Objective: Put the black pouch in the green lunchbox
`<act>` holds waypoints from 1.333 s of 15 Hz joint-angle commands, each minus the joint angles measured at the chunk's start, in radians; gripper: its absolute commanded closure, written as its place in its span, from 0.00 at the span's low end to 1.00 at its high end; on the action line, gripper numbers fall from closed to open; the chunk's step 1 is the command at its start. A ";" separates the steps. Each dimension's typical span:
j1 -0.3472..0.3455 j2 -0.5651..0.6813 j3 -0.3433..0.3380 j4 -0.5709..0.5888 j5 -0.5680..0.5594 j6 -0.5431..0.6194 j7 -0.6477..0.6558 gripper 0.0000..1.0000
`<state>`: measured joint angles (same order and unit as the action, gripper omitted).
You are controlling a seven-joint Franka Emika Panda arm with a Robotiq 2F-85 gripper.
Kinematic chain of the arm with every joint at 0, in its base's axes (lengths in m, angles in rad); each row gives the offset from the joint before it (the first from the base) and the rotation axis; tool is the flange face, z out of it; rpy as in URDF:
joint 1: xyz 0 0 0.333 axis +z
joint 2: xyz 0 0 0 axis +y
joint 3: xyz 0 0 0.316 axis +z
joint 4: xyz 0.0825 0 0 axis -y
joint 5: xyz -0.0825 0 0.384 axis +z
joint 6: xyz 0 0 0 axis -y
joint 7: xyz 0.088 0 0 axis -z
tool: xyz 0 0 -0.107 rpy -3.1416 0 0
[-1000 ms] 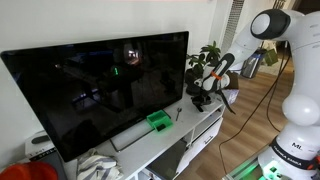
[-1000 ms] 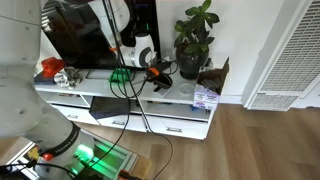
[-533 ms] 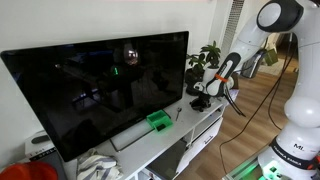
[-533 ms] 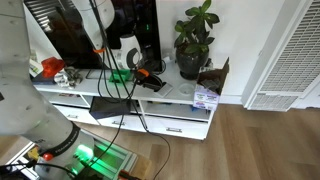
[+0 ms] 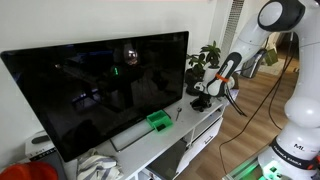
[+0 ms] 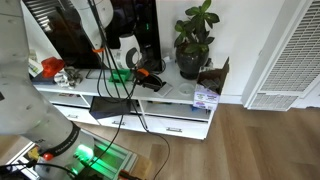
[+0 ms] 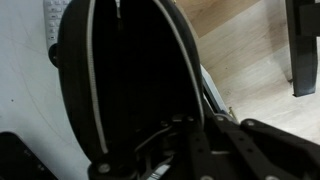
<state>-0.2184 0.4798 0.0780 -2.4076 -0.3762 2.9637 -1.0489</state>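
Note:
The black pouch (image 7: 120, 70) fills the wrist view; it is rounded, with a pale zip line along its edge. My gripper (image 7: 190, 140) is closed around it, its fingertips hidden in the dark. In both exterior views the gripper (image 5: 202, 92) (image 6: 147, 78) holds the pouch (image 5: 200, 101) (image 6: 155, 85) low over the white TV cabinet, between the plant and the TV. The green lunchbox (image 5: 158, 122) sits on the cabinet in front of the TV, a short way from the gripper. All of it (image 6: 120, 76) shows in the first exterior view.
A large TV (image 5: 100, 85) stands on the white cabinet (image 6: 180, 108). A potted plant (image 6: 190, 60) and a small printed box (image 6: 205, 97) sit at the cabinet's end. Cables hang down the cabinet front (image 6: 125, 105).
Between one second and half a second ago, the gripper and pouch moved away from the plant pot toward the TV and green lunchbox. Nothing has moved since.

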 commanded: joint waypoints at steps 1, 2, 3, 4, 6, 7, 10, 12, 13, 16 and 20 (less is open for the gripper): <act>0.007 -0.001 -0.005 0.000 0.014 -0.001 -0.012 0.98; 0.023 -0.005 -0.009 -0.007 0.007 0.005 -0.004 0.98; 0.040 -0.012 -0.006 -0.018 -0.001 0.011 -0.001 0.98; 0.038 -0.016 0.017 -0.029 0.003 0.015 -0.012 0.98; 0.092 -0.025 0.023 -0.043 -0.012 0.010 0.004 0.98; 0.139 -0.028 0.011 -0.048 -0.029 0.011 0.019 0.98; 0.262 -0.038 0.003 -0.066 -0.072 0.039 0.042 0.98; 0.375 -0.055 -0.045 -0.065 -0.125 0.071 0.075 0.98; 0.428 -0.064 -0.075 -0.059 -0.153 0.089 0.092 0.98; 0.474 -0.071 -0.062 -0.056 -0.176 0.162 0.061 0.98; 0.464 -0.056 -0.013 -0.049 -0.166 0.263 0.024 0.98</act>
<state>0.2635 0.4369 0.0398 -2.4383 -0.5206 3.1668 -0.9945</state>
